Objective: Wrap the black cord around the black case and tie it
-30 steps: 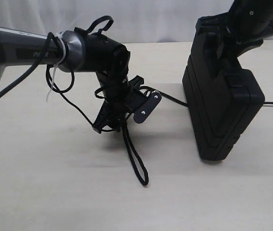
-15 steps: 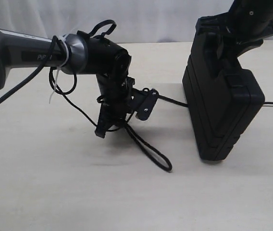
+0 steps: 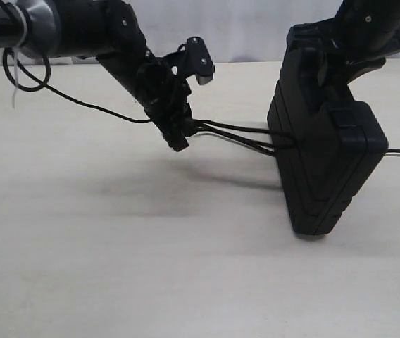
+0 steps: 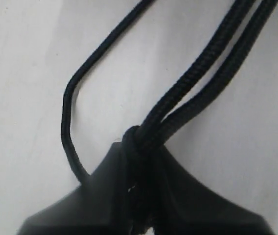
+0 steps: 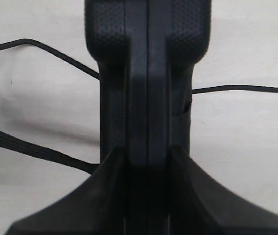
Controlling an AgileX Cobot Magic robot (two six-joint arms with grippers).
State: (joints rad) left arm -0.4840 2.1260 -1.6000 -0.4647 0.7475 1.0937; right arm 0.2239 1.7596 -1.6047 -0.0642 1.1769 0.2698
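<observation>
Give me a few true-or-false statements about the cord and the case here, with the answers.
1. The left gripper pinches the cord. True.
2. The case lies flat on the table. False: it stands on edge.
3. The right gripper clamps the case. True.
4. The cord lies coiled on the table. False: two strands stretch from the left gripper to the case, off the table.

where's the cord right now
In the exterior view the cord stretches as a doubled strand from the left gripper, left of centre, across to the upright case on the right.
</observation>
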